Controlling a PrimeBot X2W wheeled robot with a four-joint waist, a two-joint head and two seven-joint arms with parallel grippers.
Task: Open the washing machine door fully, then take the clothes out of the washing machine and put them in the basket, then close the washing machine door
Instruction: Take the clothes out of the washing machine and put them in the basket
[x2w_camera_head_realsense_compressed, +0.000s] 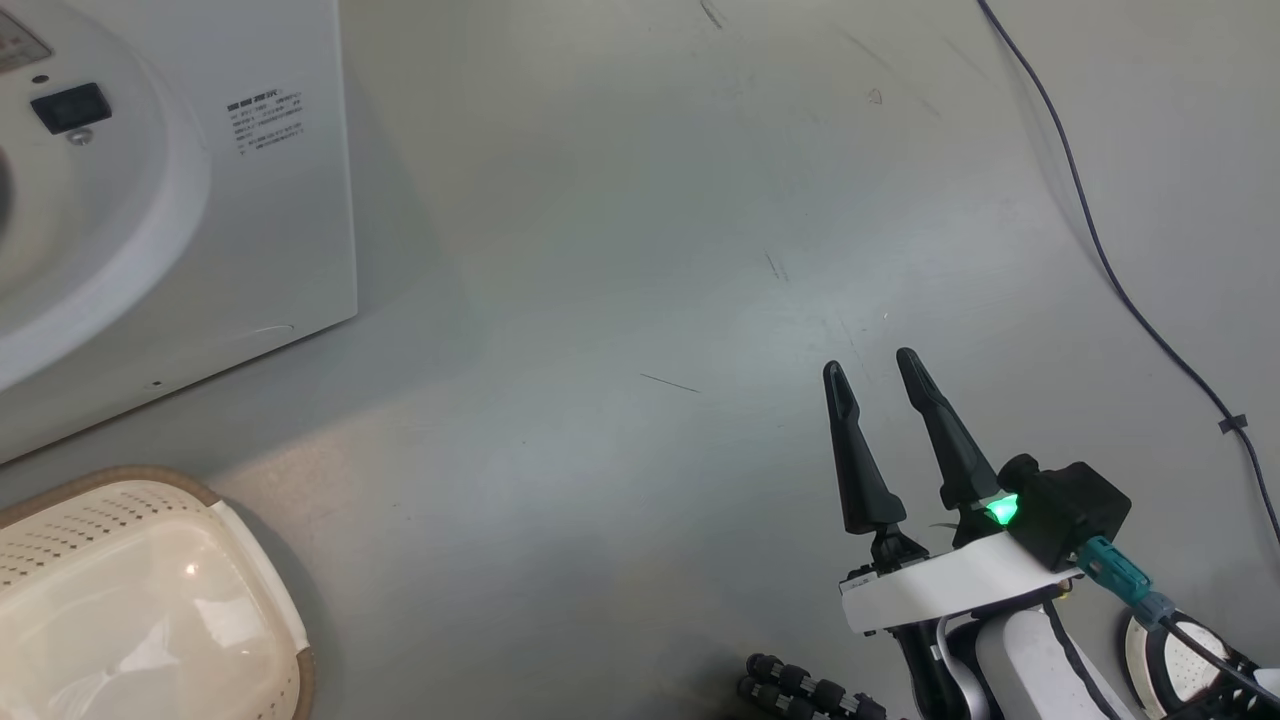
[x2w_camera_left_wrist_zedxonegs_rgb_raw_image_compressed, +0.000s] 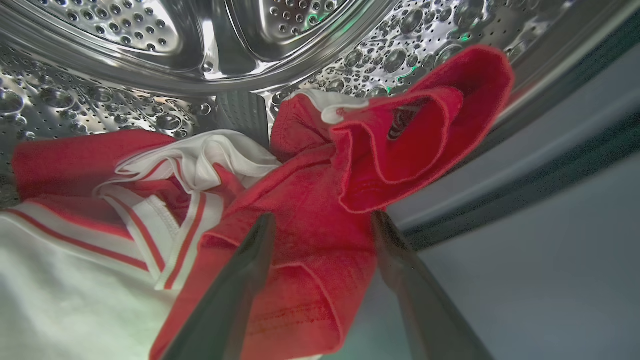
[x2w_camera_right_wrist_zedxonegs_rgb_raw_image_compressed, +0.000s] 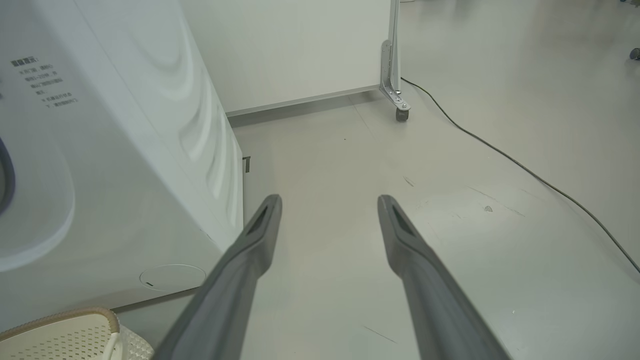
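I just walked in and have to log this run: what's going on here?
The robot is unloading the washing machine. Its left gripper is open inside the drum, poised over the red and white clothes, not closed on them. The right gripper hangs open above the floor beside the machine. The basket, as far as it shows, holds nothing.

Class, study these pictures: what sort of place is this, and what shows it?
Probably a test room staged for laundry, not a home: a washer stands on bare grey floor, near a wheeled partition, with a loose cable trailing across it.
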